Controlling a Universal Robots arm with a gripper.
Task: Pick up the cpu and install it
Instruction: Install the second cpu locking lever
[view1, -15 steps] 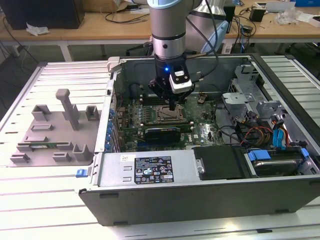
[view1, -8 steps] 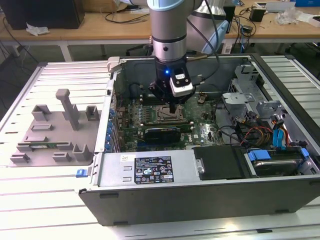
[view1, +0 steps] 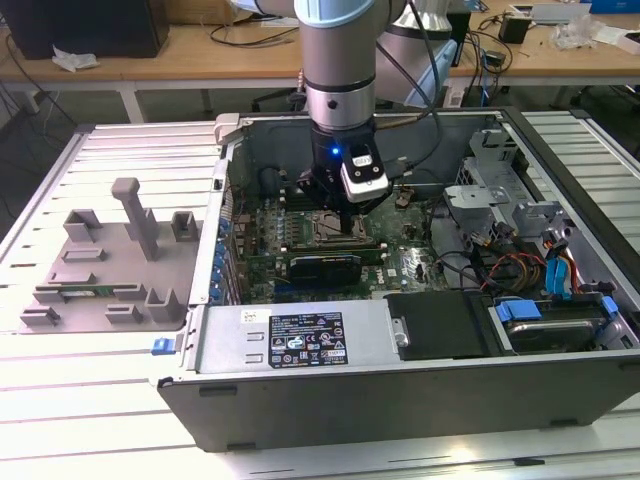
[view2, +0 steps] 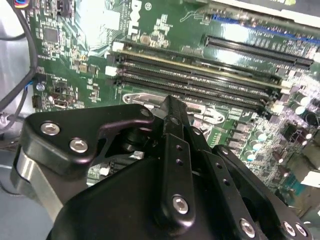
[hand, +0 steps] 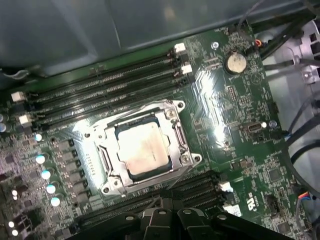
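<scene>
The cpu (hand: 144, 148) lies flat inside the socket frame (hand: 186, 159) near the middle of the motherboard (hand: 235, 115), its shiny square top level and squared up with the frame in the first wrist view, so I judge the pick-up and the seating to be done; what seems left, as far as can be told, is little more than clearing the arm away, and whether any latch over the chip is closed I cannot tell. One cpu is visible, and one socket frame around it. On either side of the frame run the long black memory slots (hand: 105, 80): about four on the side toward the case wall, and at least two on the opposite side, where the gripper's body hides part of the row. The gripper (view1: 347, 222) hangs directly above the socket, low inside the open computer case (view1: 560, 395), and holds nothing that I can see; its fingers are closed. Outside the case, toward the exterior view's left edge of the ribbed worktop (view1: 100, 400), sits one grey parts fixture (view1: 110, 265).
</scene>
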